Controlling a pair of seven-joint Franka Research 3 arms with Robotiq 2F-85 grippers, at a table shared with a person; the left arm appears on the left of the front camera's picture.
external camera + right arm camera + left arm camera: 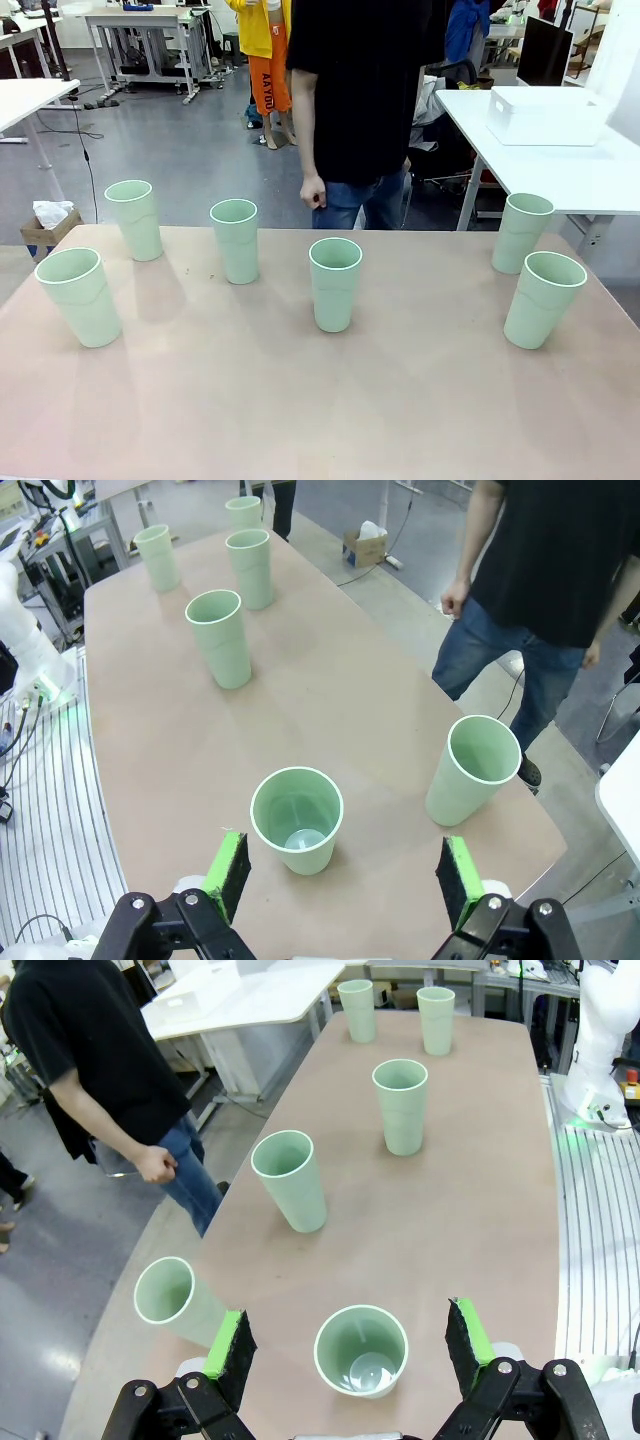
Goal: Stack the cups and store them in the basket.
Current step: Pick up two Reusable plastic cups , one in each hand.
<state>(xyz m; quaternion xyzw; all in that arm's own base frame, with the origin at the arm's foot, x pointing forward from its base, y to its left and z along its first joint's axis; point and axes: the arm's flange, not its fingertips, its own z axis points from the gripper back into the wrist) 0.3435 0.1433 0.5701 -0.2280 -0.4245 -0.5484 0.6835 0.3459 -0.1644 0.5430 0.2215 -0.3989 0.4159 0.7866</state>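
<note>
Front view: six pale mint-green tall tapered plastic cups (pixel 335 283) stand upright, mouths up, well apart from each other on a pinkish-tan tabletop (pixel 300 410). Two are at the robot's left, two mid-table, two at its right. The large white rectangular plastic basket (pixel 545 115) sits on a separate white table (pixel 600 180) past the far right corner, well apart from every cup. A person in black T-shirt & jeans stands at the far edge, hand (pixel 313 190) hanging loosely curled, holding nothing.

Left wrist view: left gripper (pixel 348 1325), black fingers w/ green pads, is spread wide & grips nothing. The near-left cup (pixel 361 1350) stands straight below, between the pads, touching neither. Its long axis is vertical, well out of line w/ the fingers, and the camera looks down into it.

Right wrist view: right gripper (pixel 341 845) is likewise spread wide & empty. The near-right cup (pixel 296 820) is below, between the pads, closer to the picture-left pad, upright, touching neither.

Judgement: each arm is nearest its own end cup. A straight drop along the cup's axis looks like the likely approach. The basket lies toward the robot's right, so the right arm is nearer to it.
</note>
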